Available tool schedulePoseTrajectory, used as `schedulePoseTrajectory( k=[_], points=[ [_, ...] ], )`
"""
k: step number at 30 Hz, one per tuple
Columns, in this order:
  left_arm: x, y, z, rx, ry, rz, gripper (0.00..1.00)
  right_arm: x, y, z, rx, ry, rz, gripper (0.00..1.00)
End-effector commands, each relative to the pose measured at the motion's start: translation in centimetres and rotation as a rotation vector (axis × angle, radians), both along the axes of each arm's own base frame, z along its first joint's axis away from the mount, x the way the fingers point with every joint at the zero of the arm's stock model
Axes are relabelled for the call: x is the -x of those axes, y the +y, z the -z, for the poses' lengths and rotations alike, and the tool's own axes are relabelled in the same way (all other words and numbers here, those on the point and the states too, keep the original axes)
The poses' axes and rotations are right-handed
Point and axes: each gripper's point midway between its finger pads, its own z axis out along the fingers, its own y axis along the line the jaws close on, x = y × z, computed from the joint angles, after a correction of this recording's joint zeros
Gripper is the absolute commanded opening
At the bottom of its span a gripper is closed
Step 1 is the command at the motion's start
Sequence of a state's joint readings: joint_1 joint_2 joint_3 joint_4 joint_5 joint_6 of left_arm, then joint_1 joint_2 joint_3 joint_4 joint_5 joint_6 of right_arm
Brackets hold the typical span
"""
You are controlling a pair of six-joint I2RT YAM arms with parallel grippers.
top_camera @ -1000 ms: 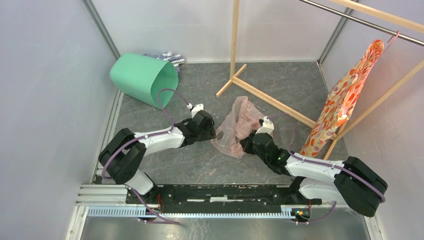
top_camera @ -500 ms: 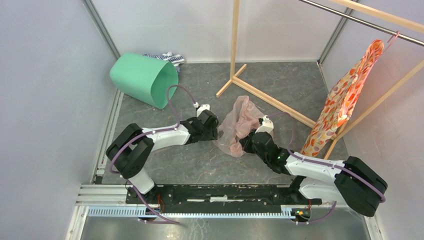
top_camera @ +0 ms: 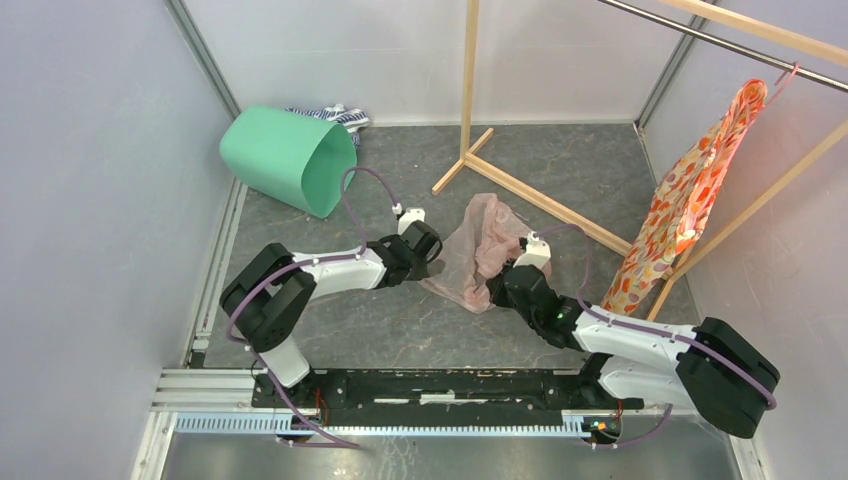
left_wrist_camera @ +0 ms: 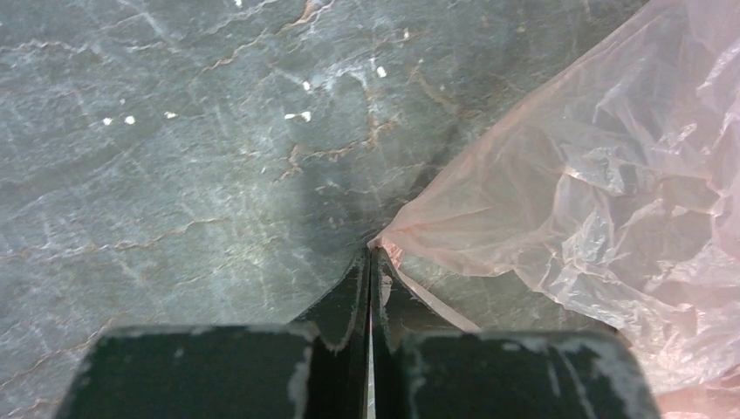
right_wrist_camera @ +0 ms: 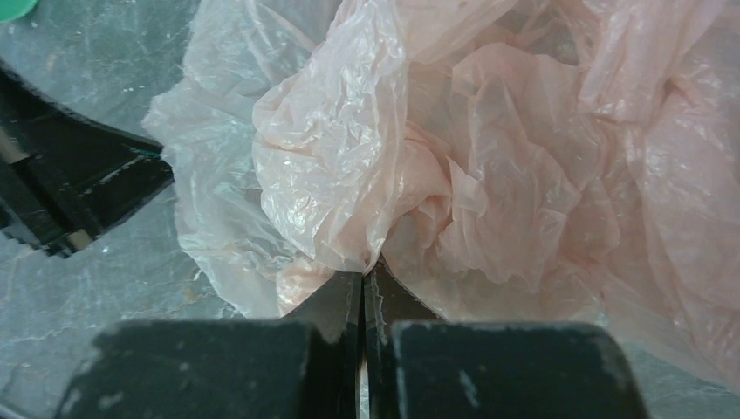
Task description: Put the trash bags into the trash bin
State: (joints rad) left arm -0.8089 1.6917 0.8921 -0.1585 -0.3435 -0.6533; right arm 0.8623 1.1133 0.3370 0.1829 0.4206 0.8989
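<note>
The pale pink trash bag (top_camera: pixel 478 255) lies crumpled on the grey floor at the middle of the top view. My left gripper (top_camera: pixel 436 262) is shut on the bag's left edge. In the left wrist view the left gripper (left_wrist_camera: pixel 370 255) pinches a corner of the trash bag (left_wrist_camera: pixel 593 175) between closed fingers. My right gripper (top_camera: pixel 497 285) is shut on the bag's near right side. In the right wrist view the right gripper (right_wrist_camera: pixel 363 272) holds a fold of the trash bag (right_wrist_camera: pixel 454 148). The mint-green trash bin (top_camera: pixel 290 160) lies on its side at the back left, mouth facing right.
A blue-white striped cloth (top_camera: pixel 335 114) lies behind the bin. A wooden rack (top_camera: pixel 500 170) stands just behind the bag, its foot on the floor. An orange floral garment (top_camera: pixel 690 200) hangs at the right. Grey walls close in both sides.
My left arm has stayed at the bag's left edge and its gripper has shut on it. The right gripper has kept its hold and barely moved.
</note>
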Motion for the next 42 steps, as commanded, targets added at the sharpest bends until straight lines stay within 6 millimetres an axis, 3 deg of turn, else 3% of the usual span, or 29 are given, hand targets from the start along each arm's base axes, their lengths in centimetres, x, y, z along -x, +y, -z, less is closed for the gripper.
schedulePoseTrajectory(
  k=[1, 5, 9, 10, 12, 13, 18, 21, 31, 36, 42],
  points=[
    [-0.4, 2.3, -2.3, -0.039, -0.030, -0.035, 0.02, -0.7, -1.0, -0.7, 0.078, -0.034, 0.030, 0.00],
    [-1.0, 3.0, -7.4, 0.050, -0.120, -0.042, 0.02, -0.5, -1.6, 0.3, 0.151, -0.016, 0.024, 0.00],
    [-0.7, 2.5, -13.0, 0.166, -0.224, 0.008, 0.02, -0.6, -1.6, 0.9, 0.218, 0.003, 0.007, 0.00],
    [-0.5, 2.3, -13.5, 0.183, -0.232, 0.023, 0.02, -0.7, -1.4, 0.8, 0.225, 0.002, -0.005, 0.00],
    [0.0, 2.3, -13.8, 0.194, -0.232, 0.044, 0.02, -0.9, -1.0, 0.3, 0.242, -0.004, -0.028, 0.00],
    [0.2, 2.2, -13.7, 0.198, -0.226, 0.055, 0.02, -0.9, -0.8, -0.2, 0.254, -0.012, -0.042, 0.06],
    [0.8, 2.1, -12.8, 0.207, -0.213, 0.081, 0.02, -1.3, -0.4, -3.0, 0.296, -0.051, -0.098, 0.53],
    [1.0, 1.8, -12.6, 0.221, -0.209, 0.096, 0.02, -1.2, 0.2, -5.1, 0.294, -0.083, -0.155, 0.65],
    [1.5, 0.6, -12.6, 0.266, -0.199, 0.159, 0.02, -0.8, 3.7, -10.9, 0.317, -0.195, -0.356, 0.77],
    [1.6, 0.2, -12.9, 0.288, -0.201, 0.168, 0.02, -2.0, 6.7, -10.4, 0.348, -0.218, -0.450, 0.78],
    [1.8, -0.3, -13.4, 0.316, -0.192, 0.183, 0.02, -4.4, 7.3, -8.3, 0.456, -0.199, -0.408, 0.74]
  ],
)
